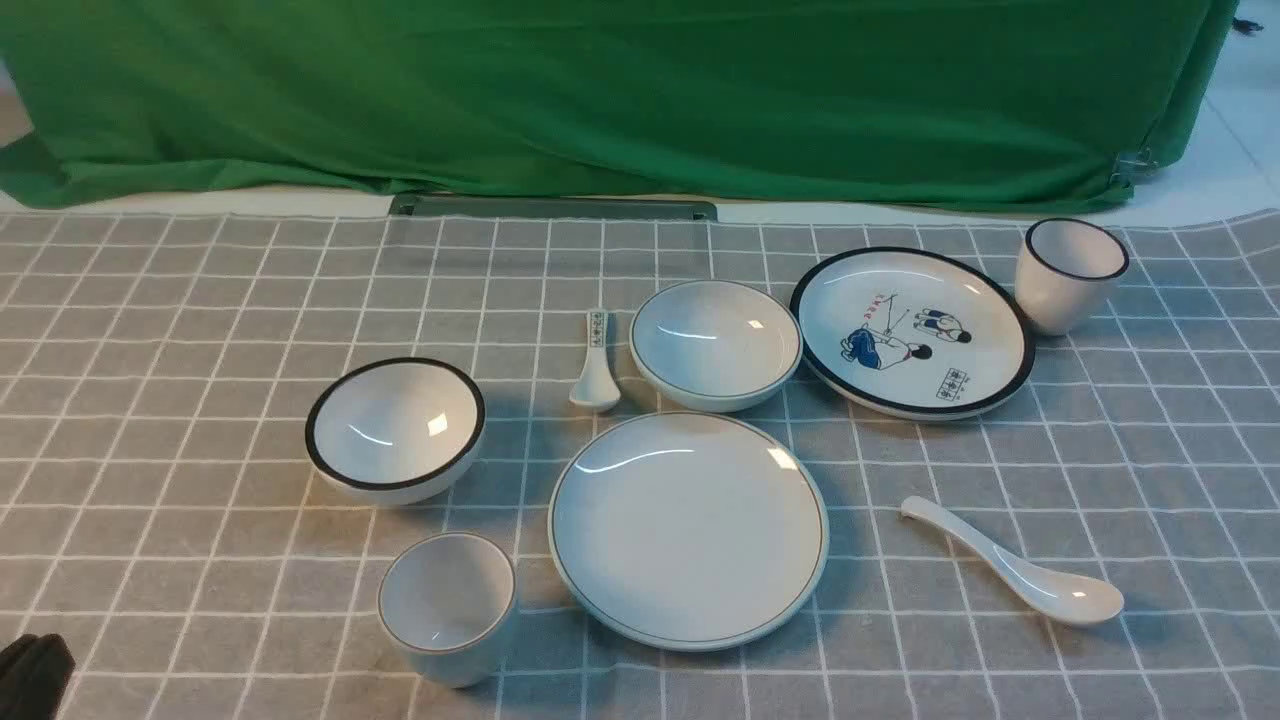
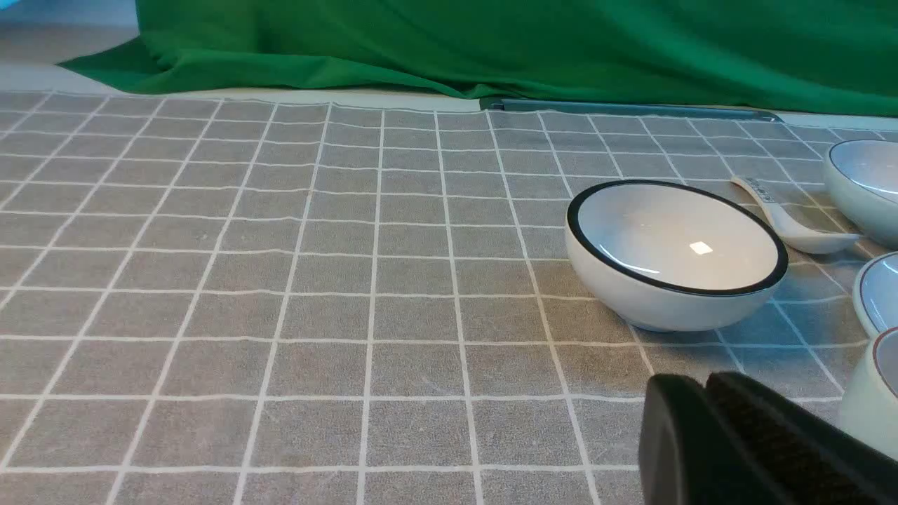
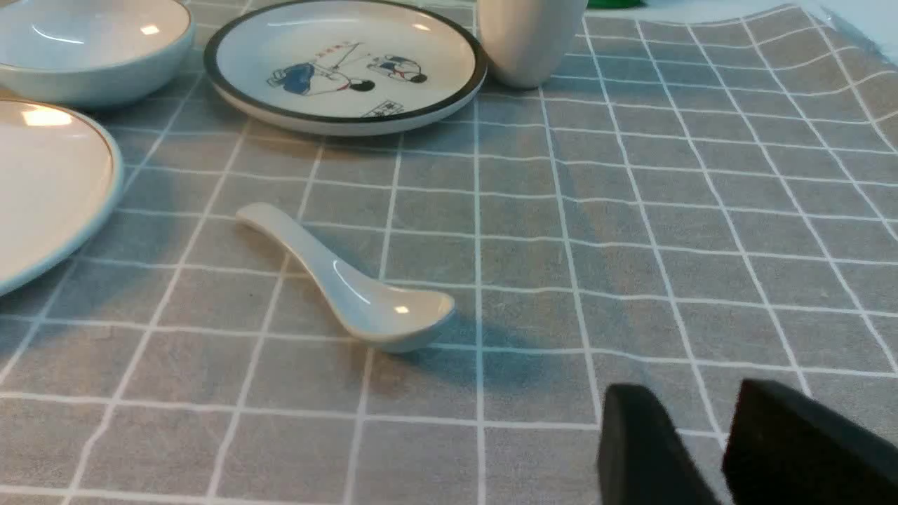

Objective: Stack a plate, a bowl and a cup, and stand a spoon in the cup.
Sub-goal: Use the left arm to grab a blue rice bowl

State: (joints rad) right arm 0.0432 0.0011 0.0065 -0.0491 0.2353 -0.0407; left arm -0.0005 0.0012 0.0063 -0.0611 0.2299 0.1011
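Observation:
The plain plate (image 1: 688, 530) lies near the front middle of the checked cloth. Behind it sits the thin-rimmed bowl (image 1: 715, 343), and the small cup (image 1: 447, 605) stands to the plate's left. The long white spoon (image 1: 1015, 565) lies to the plate's right, bowl end toward the right. My left gripper (image 2: 701, 384) is shut and empty, low at the front left (image 1: 30, 675), short of the cup (image 2: 873, 393). My right gripper (image 3: 691, 403) is open with nothing between its fingers, hanging back from the spoon (image 3: 344, 280) and out of the front view.
A black-rimmed bowl (image 1: 395, 430) sits left of centre, and a small patterned spoon (image 1: 595, 360) lies beside the thin-rimmed bowl. A cartoon plate (image 1: 912, 330) and a bold-rimmed cup (image 1: 1070, 275) stand at the back right. Green cloth (image 1: 600, 90) hangs along the far edge.

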